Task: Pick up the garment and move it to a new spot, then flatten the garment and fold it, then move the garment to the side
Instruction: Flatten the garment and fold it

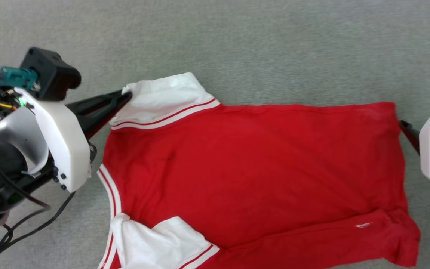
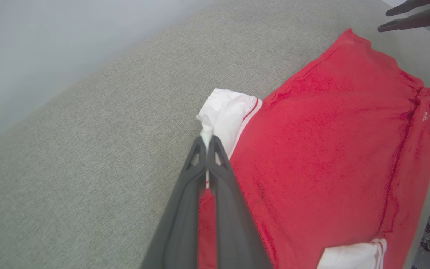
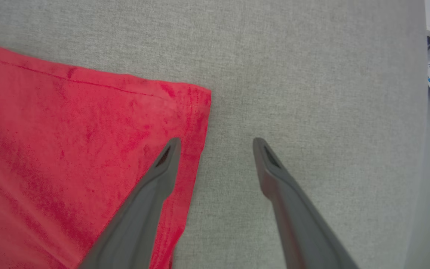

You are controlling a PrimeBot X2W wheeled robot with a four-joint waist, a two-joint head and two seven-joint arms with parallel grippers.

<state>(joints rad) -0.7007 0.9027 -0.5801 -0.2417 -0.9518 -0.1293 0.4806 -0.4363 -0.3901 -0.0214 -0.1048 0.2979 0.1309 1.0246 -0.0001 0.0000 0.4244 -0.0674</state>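
Left end effector point(image 2: 207, 141) is pinched tight on the edge of the garment's point(image 1: 256, 160) far white sleeve point(image 1: 162, 98). Right end effector point(image 3: 217, 144) gapes wide and holds nothing, 1 finger over the red hem corner, the other over bare grey desk point(image 3: 312, 74). Garment lies spread on the desk, plain red face up; its near sleeve point(image 1: 162, 239) is cut off at the head view's bottom edge

One garment point(image 1: 252, 168) is lying on one grey cloth surface point(image 1: 237, 45). Two white sleeves are showing on it (the far sleeve point(image 1: 162, 99) and the near sleeve point(image 1: 159, 243)). Two grippers are showing, the left gripper point(image 2: 206, 139) and the right gripper point(image 3: 217, 141), each showing two dark fingers point(image 3: 151, 194), four altogether.
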